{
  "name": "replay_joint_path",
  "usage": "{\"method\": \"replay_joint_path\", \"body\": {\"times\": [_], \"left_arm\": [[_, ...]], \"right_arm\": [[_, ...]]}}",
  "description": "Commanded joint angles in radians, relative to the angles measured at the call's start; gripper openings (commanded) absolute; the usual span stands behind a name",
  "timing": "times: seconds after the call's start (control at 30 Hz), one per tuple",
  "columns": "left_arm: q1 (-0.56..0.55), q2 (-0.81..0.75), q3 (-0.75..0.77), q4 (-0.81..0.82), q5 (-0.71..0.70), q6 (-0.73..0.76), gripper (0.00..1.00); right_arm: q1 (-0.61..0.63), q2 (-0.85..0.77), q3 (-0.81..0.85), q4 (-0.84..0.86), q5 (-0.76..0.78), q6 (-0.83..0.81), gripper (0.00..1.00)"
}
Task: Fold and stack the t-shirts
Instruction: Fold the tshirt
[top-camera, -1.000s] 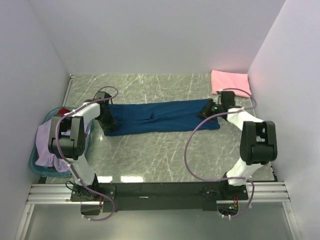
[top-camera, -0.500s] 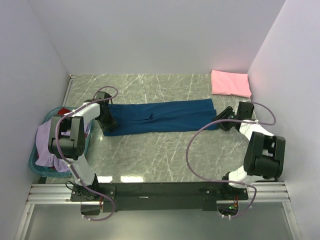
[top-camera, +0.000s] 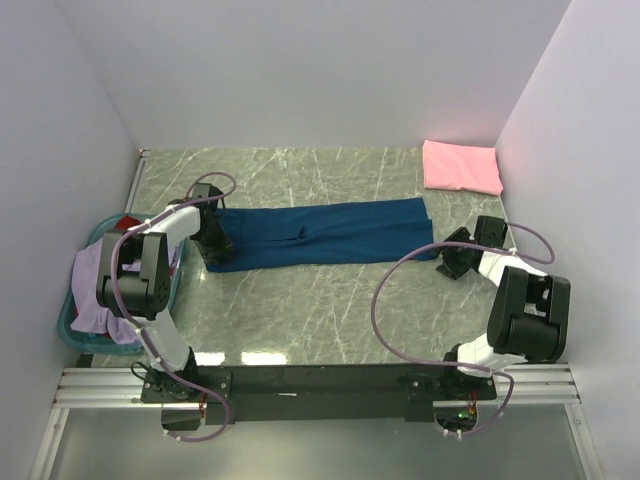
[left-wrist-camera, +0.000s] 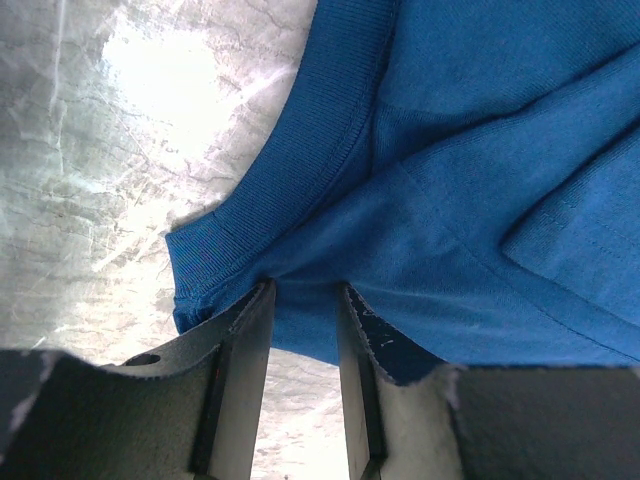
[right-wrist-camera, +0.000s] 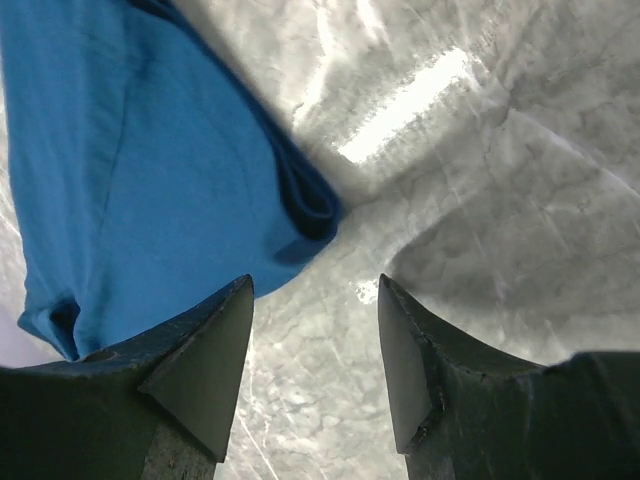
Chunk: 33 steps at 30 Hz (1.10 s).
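Right end effector (right-wrist-camera: 315, 290) withdrawn, navy t-shirt (top-camera: 320, 232) left–right

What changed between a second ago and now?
The right gripper let go of the right end of the navy t-shirt, opened, and drew back to the near right, off the cloth. The left gripper stays part open at its left end; the pink t-shirt has not moved.
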Motion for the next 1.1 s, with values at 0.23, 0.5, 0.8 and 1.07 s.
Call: {"method": "replay_joint_path", "body": {"times": [0.23, 0.5, 0.8, 1.07], "left_arm": [[0.005, 0.0, -0.02, -0.018, -0.071, 0.013, 0.38], [0.005, 0.001, -0.01, -0.044, -0.126, 0.016, 0.35], [0.009, -0.003, -0.06, -0.084, -0.123, 0.0, 0.35], [0.011, -0.062, -0.117, -0.079, -0.071, -0.023, 0.46]], "right_arm": [[-0.02, 0.099, -0.051, 0.196, -0.035, 0.078, 0.57], [-0.067, 0.082, -0.005, 0.07, 0.052, 0.015, 0.05], [-0.125, -0.01, 0.008, -0.088, 0.136, -0.057, 0.0], [-0.124, -0.067, -0.035, -0.116, 0.123, -0.079, 0.2]]}}
